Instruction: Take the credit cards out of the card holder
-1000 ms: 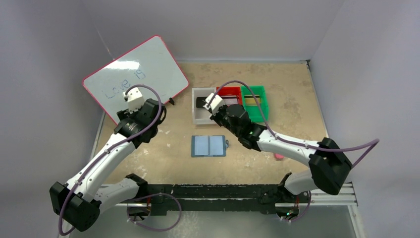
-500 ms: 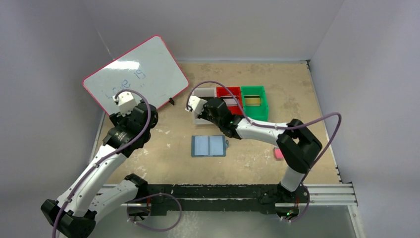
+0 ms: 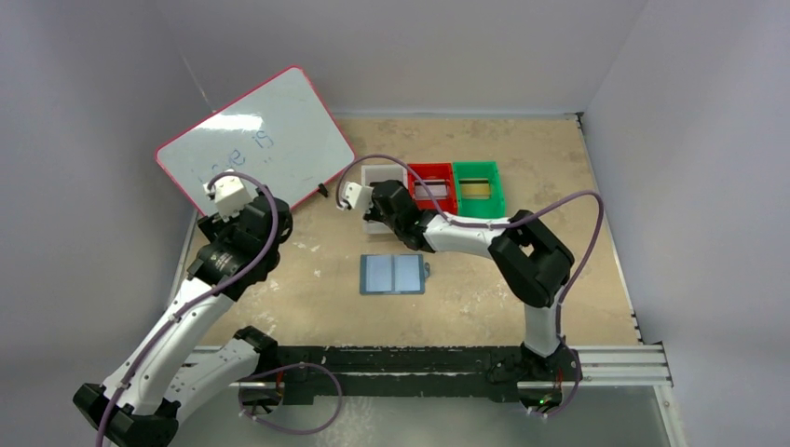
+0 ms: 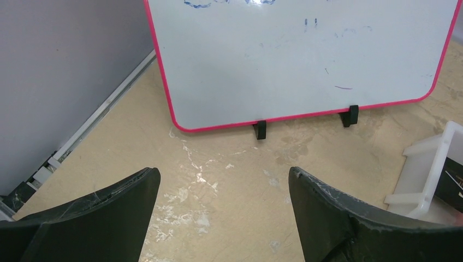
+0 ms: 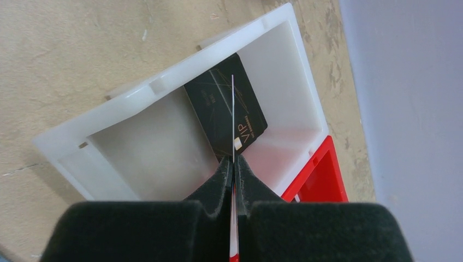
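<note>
We see the card holder (image 3: 392, 274) lying open on the counter (image 3: 484, 279), pockets seemingly empty; cards (image 3: 476, 187) lie in the bins (image 3: 499, 194). The right fingers (image 5: 218, 180) pinch a thin sheet (image 5: 232, 120), perhaps the last card; the left fingers (image 4: 123, 199) stand spread. We judge little remains

The table (image 4: 136, 120) looks like matt beige board, mottled with whitish scuffs; the whiteboard (image 4: 300, 54) at the top of the left wrist view is smooth and glossy (its pink rim looks plastic); the white bin (image 5: 136, 98) is milky, smooth plastic; its black card (image 5: 218, 109) is glossy with gold print; the left gripper (image 4: 224, 172) has matt black, scuffed fingers (image 4: 109, 207).
</note>
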`<move>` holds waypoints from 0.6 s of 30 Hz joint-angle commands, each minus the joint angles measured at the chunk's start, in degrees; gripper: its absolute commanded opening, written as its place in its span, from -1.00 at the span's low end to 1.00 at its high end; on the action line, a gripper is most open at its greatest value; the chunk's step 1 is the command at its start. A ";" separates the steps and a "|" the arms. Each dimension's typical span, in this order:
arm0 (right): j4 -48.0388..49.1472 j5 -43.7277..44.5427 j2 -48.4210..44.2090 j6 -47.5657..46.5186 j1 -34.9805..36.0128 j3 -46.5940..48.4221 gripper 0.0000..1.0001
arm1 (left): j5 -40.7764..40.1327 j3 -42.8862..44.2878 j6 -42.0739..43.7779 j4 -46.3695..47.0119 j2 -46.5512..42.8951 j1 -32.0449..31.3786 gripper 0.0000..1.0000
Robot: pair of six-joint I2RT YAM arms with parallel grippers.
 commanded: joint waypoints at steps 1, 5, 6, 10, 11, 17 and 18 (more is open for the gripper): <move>0.95 1.64 0.23 -3.72 -1.12 3.22 -1.00 | -1.72 0.47 -0.27 0.57 0.32 0.27 0.78; 1.89 -0.77 1.24 -6.81 -1.91 3.33 -1.00 | -1.85 0.55 -0.27 0.44 0.40 0.29 0.78; 1.85 -1.04 1.77 -7.30 -2.13 3.89 -1.00 | -1.86 0.51 -0.30 0.44 0.29 0.30 0.78; 1.13 -1.61 4.40 -9.62 -2.79 6.18 -0.98 | -2.02 0.41 -0.29 0.38 0.02 0.27 0.78; 1.34 -1.54 4.98 -10.16 -2.93 6.64 -0.97 | -2.11 0.45 -0.29 0.37 -0.04 0.30 0.78; 2.36 -2.23 6.23 -12.08 -4.01 7.67 -0.90 | -2.30 0.45 -0.30 0.27 0.11 0.27 0.78; 2.43 -2.40 6.32 -12.26 -4.10 7.67 -0.89 | -2.29 0.41 -0.29 0.26 0.17 0.30 0.78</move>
